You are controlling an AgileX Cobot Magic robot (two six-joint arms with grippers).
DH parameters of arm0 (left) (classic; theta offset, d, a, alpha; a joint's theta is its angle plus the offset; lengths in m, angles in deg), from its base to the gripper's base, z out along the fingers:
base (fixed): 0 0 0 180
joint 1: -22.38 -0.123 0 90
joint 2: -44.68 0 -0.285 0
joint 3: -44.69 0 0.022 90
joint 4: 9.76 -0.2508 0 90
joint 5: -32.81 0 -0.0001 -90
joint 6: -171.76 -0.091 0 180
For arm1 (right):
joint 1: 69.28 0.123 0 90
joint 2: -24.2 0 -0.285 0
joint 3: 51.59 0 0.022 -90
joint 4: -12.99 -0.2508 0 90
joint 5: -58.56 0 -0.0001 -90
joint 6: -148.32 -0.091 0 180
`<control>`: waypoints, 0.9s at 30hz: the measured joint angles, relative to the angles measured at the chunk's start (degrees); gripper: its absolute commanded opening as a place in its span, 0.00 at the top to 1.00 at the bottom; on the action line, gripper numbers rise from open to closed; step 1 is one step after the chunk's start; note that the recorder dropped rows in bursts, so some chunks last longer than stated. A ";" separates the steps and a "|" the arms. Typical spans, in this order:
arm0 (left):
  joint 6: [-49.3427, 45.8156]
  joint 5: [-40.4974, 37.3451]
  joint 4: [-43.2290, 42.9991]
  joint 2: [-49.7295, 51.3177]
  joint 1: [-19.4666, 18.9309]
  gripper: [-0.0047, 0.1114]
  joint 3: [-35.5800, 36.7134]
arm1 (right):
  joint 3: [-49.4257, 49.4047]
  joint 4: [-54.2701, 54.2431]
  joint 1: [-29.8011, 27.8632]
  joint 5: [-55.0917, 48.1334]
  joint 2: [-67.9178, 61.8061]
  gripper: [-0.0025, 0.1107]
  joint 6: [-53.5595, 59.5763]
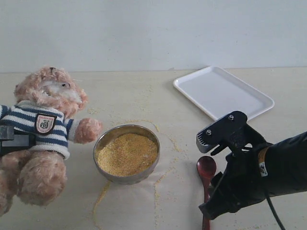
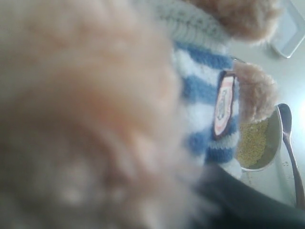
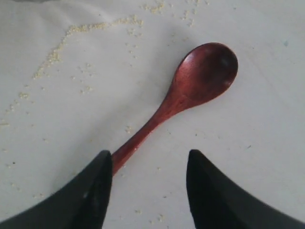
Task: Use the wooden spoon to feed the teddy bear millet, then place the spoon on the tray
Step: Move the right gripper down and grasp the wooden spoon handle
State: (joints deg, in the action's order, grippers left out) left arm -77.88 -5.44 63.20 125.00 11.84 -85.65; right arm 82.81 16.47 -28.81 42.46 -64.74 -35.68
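Observation:
The teddy bear [image 1: 43, 139] leans at the table's left, its striped shirt and badge facing the metal bowl [image 1: 103, 140] heaped with millet [image 1: 127, 153]. My left gripper [image 1: 10, 138] presses into the bear's side and seems shut on it. Blurred fur [image 2: 95, 119] fills the left half of the left wrist view, and only one dark finger [image 2: 243, 202] shows. The wooden spoon [image 1: 206, 168] lies flat on the table right of the bowl. My right gripper [image 3: 149, 153] hangs open just above its handle [image 3: 138, 140], which runs under one finger. The spoon's bowl [image 3: 207, 71] is empty. The white tray [image 1: 223, 91] sits at the back right.
Loose millet trails [image 1: 103, 191] lie scattered around the bowl and toward the tray, and some grains [image 3: 62, 43] lie near the spoon. The right arm's black sleeve [image 1: 283, 165] comes in from the right edge. A pale wall stands behind the table.

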 measured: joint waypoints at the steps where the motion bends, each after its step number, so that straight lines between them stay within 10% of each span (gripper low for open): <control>1: -0.03 0.00 0.09 0.00 0.00 0.92 0.00 | 0.00 -0.79 0.10 0.40 -0.02 0.51 -0.15; 27: -9.55 4.77 2.42 0.09 0.00 0.92 0.00 | 0.27 -0.73 0.10 7.95 -10.18 0.52 -0.61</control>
State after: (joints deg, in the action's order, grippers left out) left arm -87.43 -0.67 65.62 125.09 11.84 -85.65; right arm 83.09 15.73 -28.71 50.41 -74.92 -36.29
